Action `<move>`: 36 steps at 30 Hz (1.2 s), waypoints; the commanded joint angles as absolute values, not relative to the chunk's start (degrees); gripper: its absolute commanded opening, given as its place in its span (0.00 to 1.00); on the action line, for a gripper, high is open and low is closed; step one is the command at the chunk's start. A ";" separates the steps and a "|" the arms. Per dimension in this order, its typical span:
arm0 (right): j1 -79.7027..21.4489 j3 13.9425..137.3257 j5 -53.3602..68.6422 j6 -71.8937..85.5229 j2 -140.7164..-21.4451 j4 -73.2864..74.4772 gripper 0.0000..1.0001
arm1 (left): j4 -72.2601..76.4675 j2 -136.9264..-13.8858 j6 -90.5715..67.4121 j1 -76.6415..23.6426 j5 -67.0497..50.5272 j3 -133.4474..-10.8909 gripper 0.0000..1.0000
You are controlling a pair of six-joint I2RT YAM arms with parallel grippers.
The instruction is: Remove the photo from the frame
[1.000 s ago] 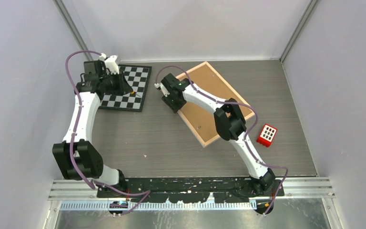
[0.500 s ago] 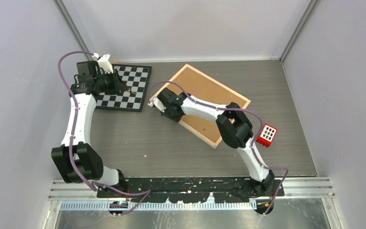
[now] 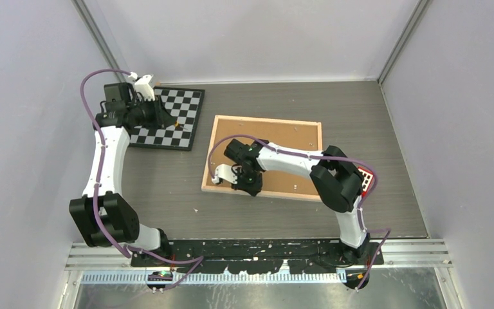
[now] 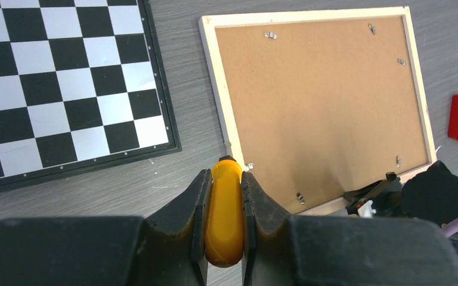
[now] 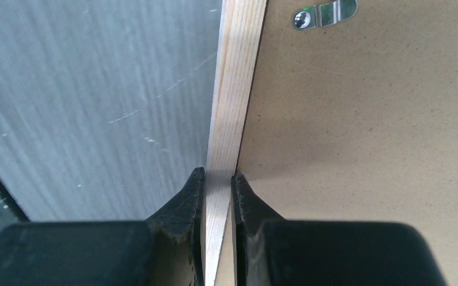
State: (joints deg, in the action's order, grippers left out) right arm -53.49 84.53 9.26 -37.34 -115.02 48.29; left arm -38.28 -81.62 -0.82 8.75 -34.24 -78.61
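Frame (image 3: 276, 145) face down, brown back up; right gripper (image 5: 217, 179) pinching its near-left rim (image 5: 231, 107). Left gripper (image 4: 225, 176) clamping an orange handle (image 4: 225, 223) above the far-left checkerboard (image 3: 179, 121).

The grey wood-grain table (image 3: 167, 193) spreads beneath the left gripper (image 4: 225, 176) and the right gripper (image 5: 217, 176). The pale left wall (image 3: 32, 96) stands near the left gripper, the back wall (image 3: 251, 38) rises beyond it, and the right wall (image 3: 463, 129) is well apart from the right gripper. Light is even, shadows soft.
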 commanded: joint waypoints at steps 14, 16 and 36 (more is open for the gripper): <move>-49.06 79.59 11.63 -26.66 -99.14 47.65 0.54 | -48.67 -84.15 24.33 -4.77 -34.47 -77.83 0.00; -48.84 74.64 11.02 -27.05 -96.19 44.53 0.54 | -47.93 -84.61 25.54 -6.54 -33.64 -76.66 0.00; -43.38 58.81 3.26 -36.43 -100.55 27.46 0.19 | -42.65 -93.88 21.89 -9.28 -29.54 -80.72 0.00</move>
State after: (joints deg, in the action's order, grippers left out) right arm -46.81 58.26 8.32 -33.50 -96.23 33.45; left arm -45.63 -92.66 20.05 -8.34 -31.18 -78.11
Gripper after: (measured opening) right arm 0.288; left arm 0.198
